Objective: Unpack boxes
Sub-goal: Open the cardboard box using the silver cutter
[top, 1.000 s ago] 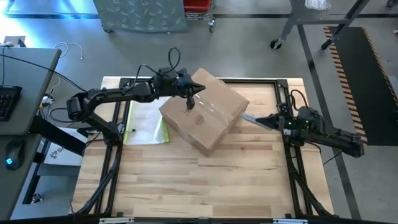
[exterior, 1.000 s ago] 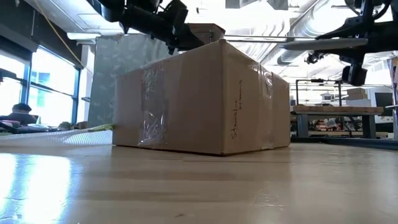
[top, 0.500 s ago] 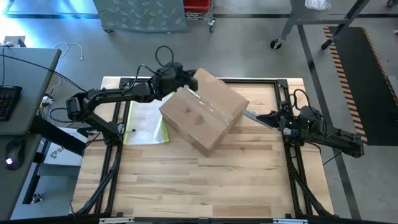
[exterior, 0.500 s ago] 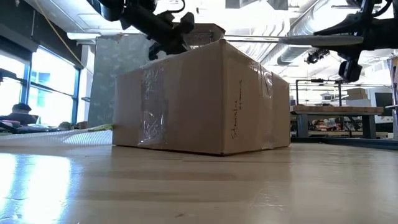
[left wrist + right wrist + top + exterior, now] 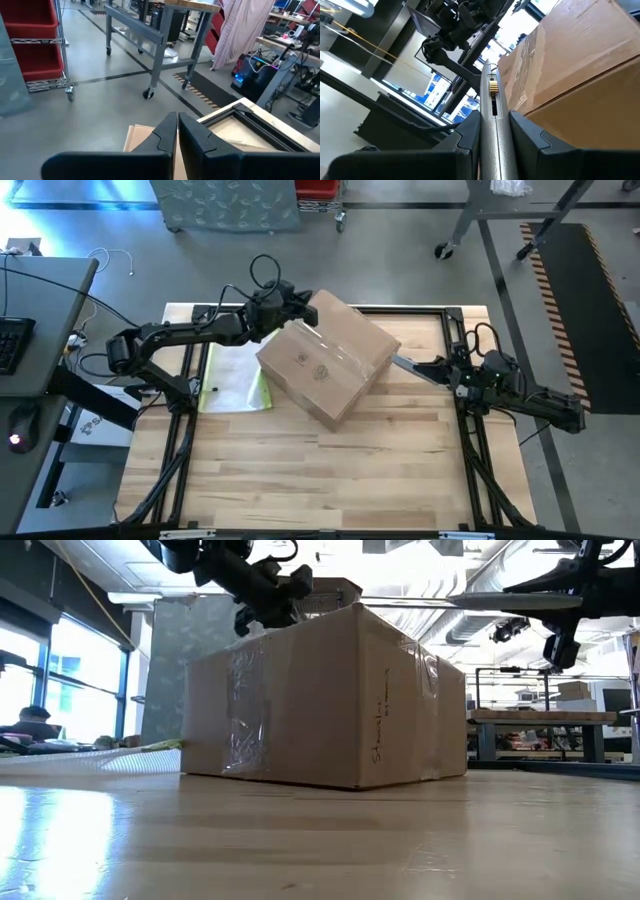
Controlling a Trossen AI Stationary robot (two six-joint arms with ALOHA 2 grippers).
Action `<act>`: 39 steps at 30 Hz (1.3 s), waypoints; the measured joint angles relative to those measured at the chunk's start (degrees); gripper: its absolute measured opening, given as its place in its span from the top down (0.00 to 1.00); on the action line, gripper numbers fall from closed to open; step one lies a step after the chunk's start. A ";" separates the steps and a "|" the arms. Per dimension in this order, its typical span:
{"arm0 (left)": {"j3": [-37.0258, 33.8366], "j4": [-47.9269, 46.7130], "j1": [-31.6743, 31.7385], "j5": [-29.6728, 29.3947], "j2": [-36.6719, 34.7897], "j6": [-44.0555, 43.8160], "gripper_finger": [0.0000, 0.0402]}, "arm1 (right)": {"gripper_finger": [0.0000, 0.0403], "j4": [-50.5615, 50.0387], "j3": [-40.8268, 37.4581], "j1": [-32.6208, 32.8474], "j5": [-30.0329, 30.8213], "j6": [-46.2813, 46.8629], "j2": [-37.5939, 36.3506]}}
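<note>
Now my left gripper [image 5: 300, 311], fingers pressed together on nothing, sits at the carton's eleven o'clock corner; a second ago it stood over the middle of the lid, and since half a second ago it has barely shifted. My right gripper [image 5: 432, 370] is clamped on a slim silver blade tool [image 5: 491, 107], whose tip rests by the carton's three o'clock side, close to where it was. The box [image 5: 328, 357] lies skewed at table centre, flaps taped down. At its nine o'clock lies a clear sleeve with a yellow edge [image 5: 236, 382]. I judge the left arm has cleared the lid so I can cut the tape seam next; nothing is unpacked yet.
</note>
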 joint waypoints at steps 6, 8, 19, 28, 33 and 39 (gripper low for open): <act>0.00 0.00 0.00 0.00 0.00 0.02 1.00 | 0.85 0.17 0.00 -0.02 -1.33 -0.64 0.00; 0.00 0.00 0.00 0.00 0.00 0.00 1.00 | 0.85 0.15 0.00 0.00 -1.72 -1.02 0.00; 0.00 0.00 0.00 -0.02 0.00 0.02 1.00 | 0.85 -0.07 0.00 -0.02 -0.20 -2.25 0.00; 0.00 0.00 0.00 -0.02 0.00 0.00 1.00 | 0.85 -0.19 0.00 -0.02 0.22 -1.38 0.00; 0.00 0.00 0.00 -0.02 0.00 0.00 1.00 | 0.85 -0.59 0.00 -0.01 0.78 -1.01 0.00; 0.00 0.00 0.00 -0.04 0.00 0.02 1.00 | 0.85 -2.35 0.00 -0.02 2.25 -0.57 0.00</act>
